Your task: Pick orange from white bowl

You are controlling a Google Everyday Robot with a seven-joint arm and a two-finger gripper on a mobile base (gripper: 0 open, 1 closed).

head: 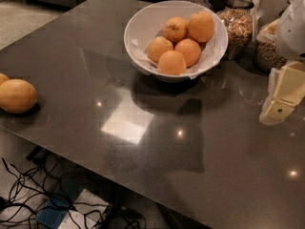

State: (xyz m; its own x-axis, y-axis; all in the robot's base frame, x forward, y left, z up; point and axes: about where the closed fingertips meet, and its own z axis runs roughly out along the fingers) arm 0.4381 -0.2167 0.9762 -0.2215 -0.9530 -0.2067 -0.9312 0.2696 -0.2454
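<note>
We saw the orange [200,26] at two o'clock inside the white bowl [143,25], among four other oranges [171,62], on the counter [143,142]. The pincer [281,99] hovered at the counter's three o'clock, well apart from the bowl. We could not tell its state.

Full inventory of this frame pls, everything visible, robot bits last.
table: 1, dark grey, glossy, fills most of the view
bowl: 1, white, paper-lined, far centre of table
oranges: 5, orange, piled in the bowl
oblong fruit: 2, yellow-orange, table's left edge, one cut off by the frame
jars: 2, clear with brownish filling, behind and right of the bowl
cables: several, black, on the floor at lower left
arm: 1, white, right edge
gripper: 1, cream, right edge over the table, apart from the bowl
</note>
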